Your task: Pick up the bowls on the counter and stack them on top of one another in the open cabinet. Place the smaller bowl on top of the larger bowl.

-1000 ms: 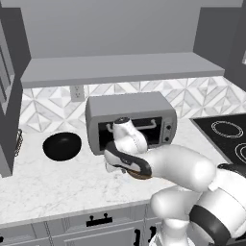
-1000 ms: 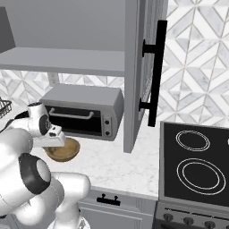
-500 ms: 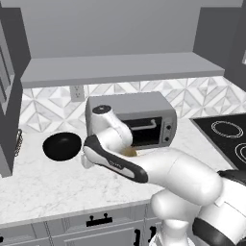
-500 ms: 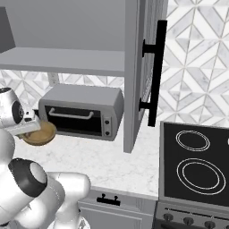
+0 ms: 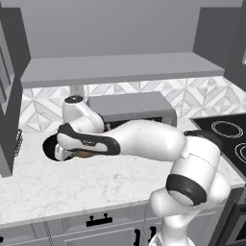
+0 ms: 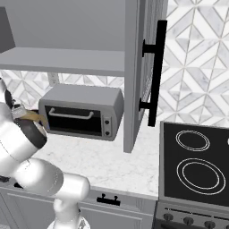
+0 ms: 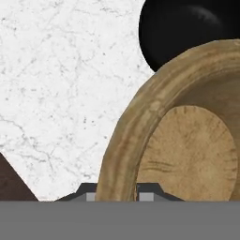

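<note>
Item: shallow tan wood-coloured round bowl [image 7: 187,140], rim pinched between the closed fingers of the two-finger gripper [image 7: 123,196], carried clear of the white marble counter [image 7: 61,93]. Item: glossy black round bowl [image 7: 187,33], resting on that counter just beyond, presumably the stack's base. Change: against the earlier frames, the tan bowl has been swung leftward, away from the silver toaster oven [image 6: 82,112].

Glossy white rounded arm [image 5: 144,141] with dark joint bands.
</note>
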{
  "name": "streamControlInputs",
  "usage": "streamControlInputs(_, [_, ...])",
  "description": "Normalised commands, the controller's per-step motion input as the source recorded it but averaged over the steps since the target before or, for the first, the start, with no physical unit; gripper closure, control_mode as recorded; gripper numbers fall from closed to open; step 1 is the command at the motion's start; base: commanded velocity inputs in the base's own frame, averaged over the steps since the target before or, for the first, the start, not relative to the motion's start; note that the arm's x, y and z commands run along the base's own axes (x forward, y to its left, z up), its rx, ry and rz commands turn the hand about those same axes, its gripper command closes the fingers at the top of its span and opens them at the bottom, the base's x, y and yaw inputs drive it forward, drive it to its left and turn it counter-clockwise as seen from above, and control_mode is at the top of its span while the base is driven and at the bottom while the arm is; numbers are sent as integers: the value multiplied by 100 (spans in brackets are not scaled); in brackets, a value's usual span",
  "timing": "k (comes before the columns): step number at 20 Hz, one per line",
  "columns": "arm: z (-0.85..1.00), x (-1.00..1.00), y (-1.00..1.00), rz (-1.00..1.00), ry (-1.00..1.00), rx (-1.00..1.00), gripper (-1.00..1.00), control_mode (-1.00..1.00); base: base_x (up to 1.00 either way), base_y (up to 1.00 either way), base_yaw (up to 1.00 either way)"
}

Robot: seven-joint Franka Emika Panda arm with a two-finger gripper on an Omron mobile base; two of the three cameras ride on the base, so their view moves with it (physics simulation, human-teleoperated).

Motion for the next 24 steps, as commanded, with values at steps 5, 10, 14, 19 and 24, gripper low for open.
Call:
streamControlInputs(5, [-3, 50, 99, 22, -2, -5, 100, -100, 0, 0, 0])
streamControlInputs(10, [-33, 26, 52, 14, -14, -11, 100, -100, 0, 0, 0])
streamControlInputs(14, [-32, 41, 1, 6, -20, -9, 100, -100, 0, 0, 0])
streamControlInputs(19, [-10, 57, 0, 1, -3, 0, 100, -100, 0, 0, 0])
streamControlInputs(24, [-4, 41, -3, 0, 1, 3, 100, -100, 0, 0, 0])
